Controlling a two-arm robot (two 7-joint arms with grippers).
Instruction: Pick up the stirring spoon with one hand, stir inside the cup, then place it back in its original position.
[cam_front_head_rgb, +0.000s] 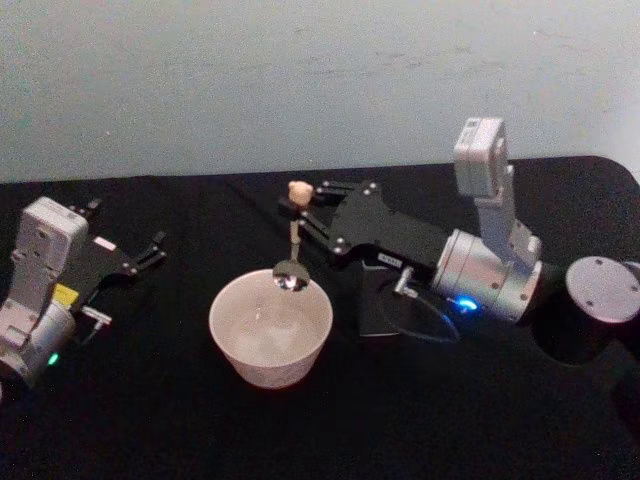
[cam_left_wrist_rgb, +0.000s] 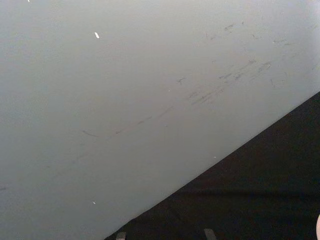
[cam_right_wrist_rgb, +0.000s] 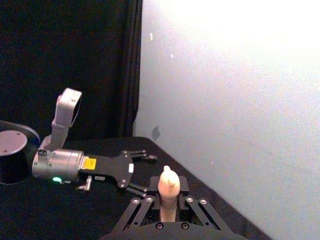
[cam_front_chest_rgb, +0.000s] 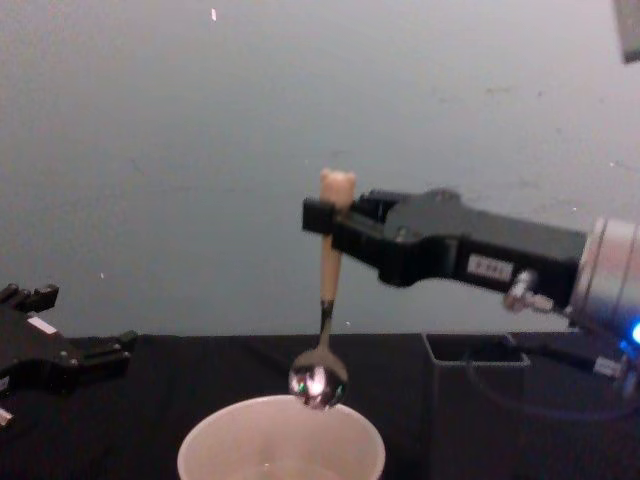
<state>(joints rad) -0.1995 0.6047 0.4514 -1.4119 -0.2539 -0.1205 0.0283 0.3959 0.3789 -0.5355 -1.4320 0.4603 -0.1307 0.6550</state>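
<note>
Cup (cam_front_head_rgb: 262, 362): cream-white, round, wide, thin-rimmed. It stands upright, mouth up, toward the middle of the surface's near edge.

Surface (cam_front_head_rgb: 150, 420): black, and meets a pale grey wall (cam_front_head_rgb: 300, 80) along its far edge.

Right arm (cam_front_head_rgb: 480, 265): silver and black. It extends from the right edge toward the centre and passes above the holder.

Left claw (cam_front_head_rgb: 128, 228): black, sited near the left edge, low over the surface. Its fingers are apart and hold nothing. It is well apart from the cup.

Right claw (cam_front_head_rgb: 297, 208): black, held above the far side of the cup. It is clamped on the spoon's handle just below the bear head.

Holder (cam_front_chest_rgb: 455, 440): dark grey, square-sectioned, thin-walled, open at the top. It stands upright just beside the cup on the side toward the right edge, and is narrower than the cup.

Stirring spoon (cam_front_chest_rgb: 327, 262): close to vertical. The small bear head is uppermost, then the beige handle, the dark neck and the shiny round metal bowl at the bottom. The bowl hangs at the cup's far rim, about level with it. Whether it touches the rim cannot be told. The spoon is out of the holder and apart from it.
</note>
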